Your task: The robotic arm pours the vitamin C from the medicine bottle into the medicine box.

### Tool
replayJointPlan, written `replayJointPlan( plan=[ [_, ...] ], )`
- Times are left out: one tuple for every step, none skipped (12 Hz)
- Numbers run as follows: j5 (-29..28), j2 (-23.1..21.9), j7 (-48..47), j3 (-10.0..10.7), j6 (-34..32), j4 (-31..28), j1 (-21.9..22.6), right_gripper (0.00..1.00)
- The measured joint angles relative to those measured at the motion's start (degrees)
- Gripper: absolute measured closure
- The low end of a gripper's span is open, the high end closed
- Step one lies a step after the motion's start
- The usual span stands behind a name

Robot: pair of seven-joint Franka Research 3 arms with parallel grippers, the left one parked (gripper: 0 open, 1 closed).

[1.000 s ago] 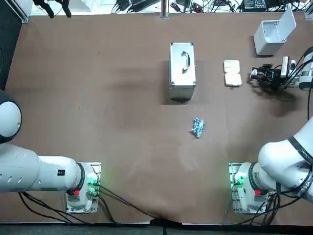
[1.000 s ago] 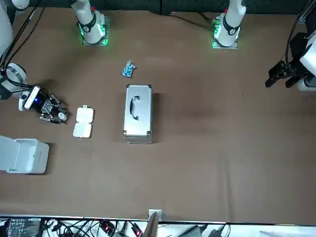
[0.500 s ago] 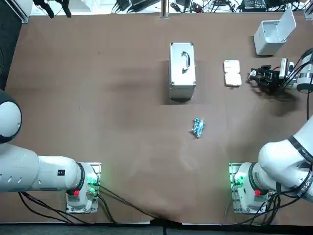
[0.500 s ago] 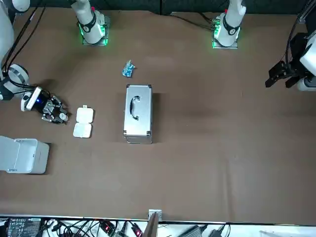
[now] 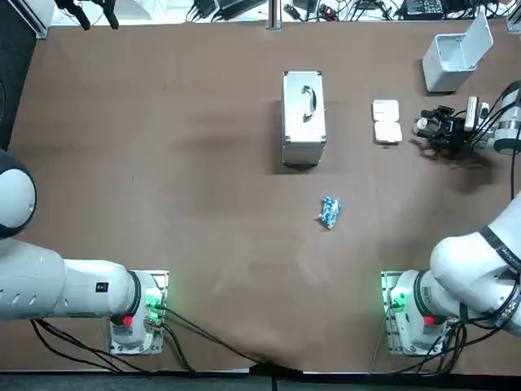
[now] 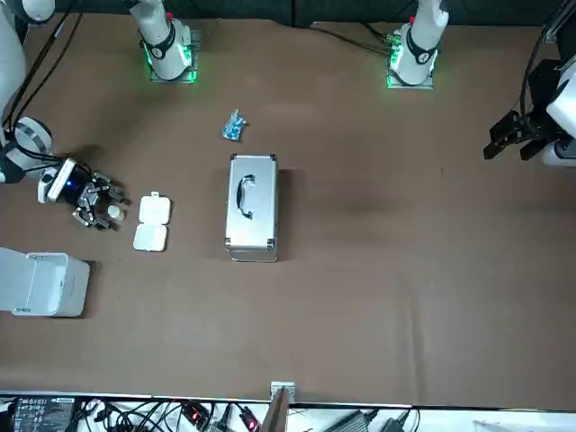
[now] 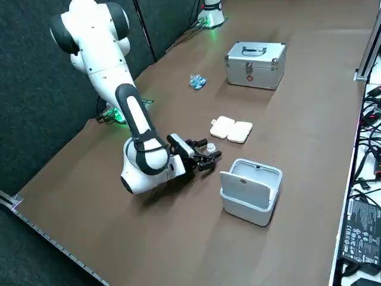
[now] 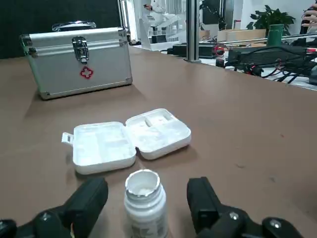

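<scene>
Medicine bottle (image 8: 143,203), round white plastic, uncapped, is standing upright between the black fingers (image 8: 91,198) of the right gripper (image 8: 147,196), which are gaping clear of it, near the open, compartmented white medicine box (image 8: 131,139).

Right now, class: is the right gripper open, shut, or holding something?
Right gripper: open, jaws either side of the upright medicine bottle beside the medicine box, not gripping it.
</scene>
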State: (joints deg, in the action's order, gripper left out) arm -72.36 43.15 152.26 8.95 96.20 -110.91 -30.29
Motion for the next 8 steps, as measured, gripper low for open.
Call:
replayJointPlan(
  plan=[
    [0.0,-0.1,-0.6,0.0,0.0,0.2,0.0,0.0],
    [0.0,-0.4,-1.1,0.0,-0.1,0.3,0.0,0.0],
    [0.3,-1.2,-1.6,0.1,-0.1,0.3,0.0,0.0],
    [0.5,-1.9,-1.7,0.2,-0.1,0.3,0.0,0.0],
    [0.8,-2.8,-2.0,0.4,-0.1,0.3,-0.1,0.0],
    [1.1,-3.7,-2.6,0.6,-0.1,0.2,-0.1,0.0],
    [1.6,-4.7,-3.3,0.9,-0.1,0.0,-0.2,0.0],
    [2.3,-5.8,-3.8,1.1,-0.1,-0.4,-0.3,0.0]
  ],
)
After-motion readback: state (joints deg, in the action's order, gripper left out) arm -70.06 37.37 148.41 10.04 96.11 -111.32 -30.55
